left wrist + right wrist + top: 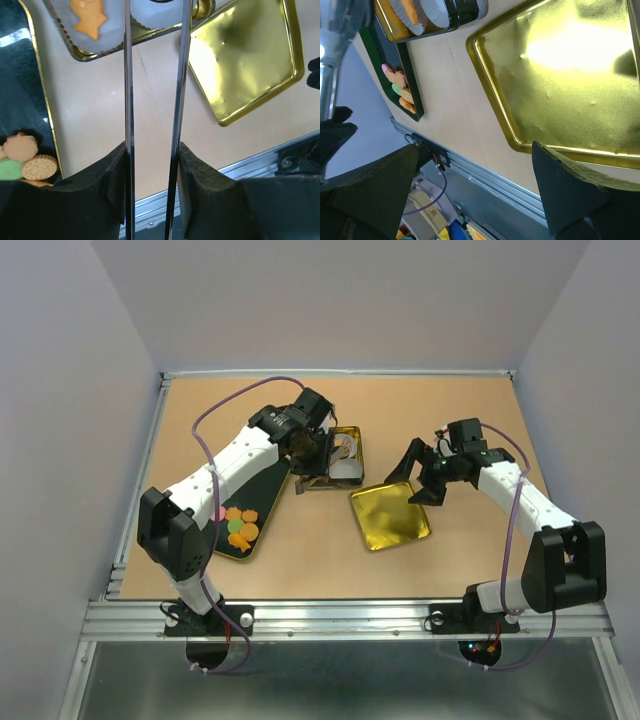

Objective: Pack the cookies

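Our left tool [151, 160] clamps tongs [129, 90] reaching over the gold tin [75, 52] — one fish cookie [89, 17] sits packed there. Our right tool [421, 480] gapes above the lid [390, 518]. The other cookies [240, 526] lie on the black tray [262, 485] — most remains.

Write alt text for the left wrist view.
The left gripper holds silver tongs pointing at a gold tin with a fish-shaped orange cookie on white paper. A gold lid lies right; more cookies sit on a dark tray, lower left.
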You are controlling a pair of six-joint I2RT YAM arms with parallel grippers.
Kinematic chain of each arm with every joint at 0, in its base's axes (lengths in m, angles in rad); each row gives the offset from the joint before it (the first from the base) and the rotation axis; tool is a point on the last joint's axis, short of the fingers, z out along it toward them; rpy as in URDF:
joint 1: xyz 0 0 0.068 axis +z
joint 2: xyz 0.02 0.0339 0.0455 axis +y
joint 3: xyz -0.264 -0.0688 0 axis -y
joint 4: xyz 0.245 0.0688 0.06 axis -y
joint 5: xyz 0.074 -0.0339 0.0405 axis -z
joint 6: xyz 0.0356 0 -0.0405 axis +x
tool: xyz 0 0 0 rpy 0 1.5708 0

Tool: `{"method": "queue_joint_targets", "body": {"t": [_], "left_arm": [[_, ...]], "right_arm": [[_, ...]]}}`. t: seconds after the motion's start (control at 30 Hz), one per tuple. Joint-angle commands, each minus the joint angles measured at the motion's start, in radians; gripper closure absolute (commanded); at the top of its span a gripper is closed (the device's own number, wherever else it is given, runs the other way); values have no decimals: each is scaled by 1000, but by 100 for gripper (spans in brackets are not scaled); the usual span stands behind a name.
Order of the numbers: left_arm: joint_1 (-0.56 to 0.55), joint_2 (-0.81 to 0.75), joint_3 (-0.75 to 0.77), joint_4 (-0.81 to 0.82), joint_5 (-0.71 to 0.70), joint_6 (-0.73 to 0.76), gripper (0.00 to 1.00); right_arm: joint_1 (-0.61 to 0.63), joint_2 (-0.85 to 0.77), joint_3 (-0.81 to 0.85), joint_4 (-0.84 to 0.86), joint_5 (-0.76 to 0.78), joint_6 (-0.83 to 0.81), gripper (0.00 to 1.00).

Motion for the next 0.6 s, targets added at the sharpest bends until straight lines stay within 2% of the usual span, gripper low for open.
{"method": "queue_joint_targets", "body": {"t": [0.0,0.57], "left_arm": [[-18,0,-49,90,61,15,64],[-53,32,-148,194,35,0,64]], "right_arm": [[7,-43,6,-13,24,11,0],[7,-77,15,-52,44,-7,0]]}}
